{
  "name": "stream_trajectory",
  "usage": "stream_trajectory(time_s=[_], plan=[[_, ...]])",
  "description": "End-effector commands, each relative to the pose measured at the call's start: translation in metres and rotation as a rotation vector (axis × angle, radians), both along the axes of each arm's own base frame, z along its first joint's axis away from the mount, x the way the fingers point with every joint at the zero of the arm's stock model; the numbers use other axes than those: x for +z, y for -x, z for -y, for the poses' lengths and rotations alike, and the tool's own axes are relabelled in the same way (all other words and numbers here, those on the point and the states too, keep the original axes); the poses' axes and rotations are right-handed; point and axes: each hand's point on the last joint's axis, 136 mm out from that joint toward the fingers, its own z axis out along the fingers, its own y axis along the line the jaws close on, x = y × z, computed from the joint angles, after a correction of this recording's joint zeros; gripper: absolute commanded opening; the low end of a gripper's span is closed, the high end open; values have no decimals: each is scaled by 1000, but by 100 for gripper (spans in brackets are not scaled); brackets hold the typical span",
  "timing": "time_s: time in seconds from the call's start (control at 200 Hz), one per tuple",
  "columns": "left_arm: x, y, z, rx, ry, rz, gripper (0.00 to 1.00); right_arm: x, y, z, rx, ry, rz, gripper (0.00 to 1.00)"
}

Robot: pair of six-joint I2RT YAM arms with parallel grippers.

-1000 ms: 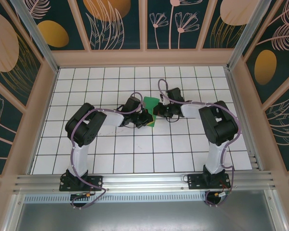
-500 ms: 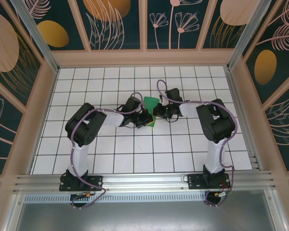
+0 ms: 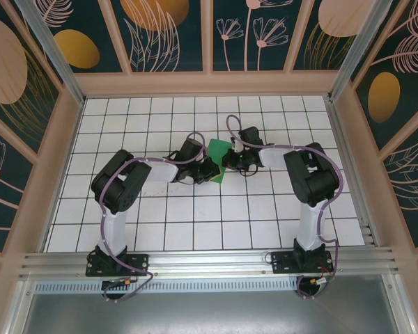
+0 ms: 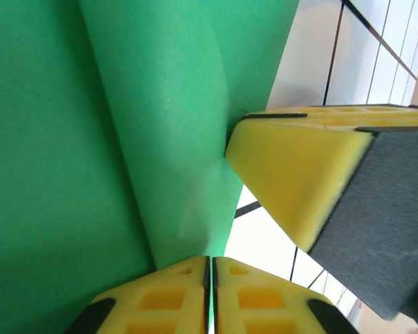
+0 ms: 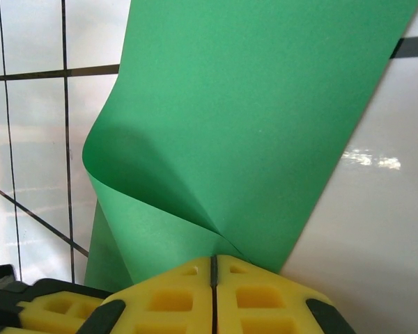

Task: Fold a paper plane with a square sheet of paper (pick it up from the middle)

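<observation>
Green sheet (image 3: 217, 149) between the right arm's fingers (image 5: 168, 300)

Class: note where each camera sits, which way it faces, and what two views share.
Top external: above, behind the bases, looking down at the table; both arms show.
Left wrist: behind the left gripper, facing the green sheet.
Right wrist: behind the right gripper, facing the same sheet.
Both wrist views share the sheet.

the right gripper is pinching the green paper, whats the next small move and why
Probably draw the left gripper along the fold while the right gripper holds its pinch. Only the right one is shut on the green paper, which bends in a soft curl rather than a sharp crease, so it likely needs pressing flat.
</observation>
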Motion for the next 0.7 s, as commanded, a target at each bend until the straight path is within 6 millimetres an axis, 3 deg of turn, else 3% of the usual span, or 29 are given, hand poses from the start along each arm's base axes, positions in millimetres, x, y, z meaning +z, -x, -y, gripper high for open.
stream_trajectory(time_s=[0.0,0.305,0.696], plan=[[34,-17,-4,26,-9,105,15,-30,9,18,-10,113,-63,7],[31,-43,-17,80,-42,149,12,-33,10,18,-3,117,-73,7],[10,-45,-8,24,-55,120,12,-35,12,16,3,113,-88,7]])
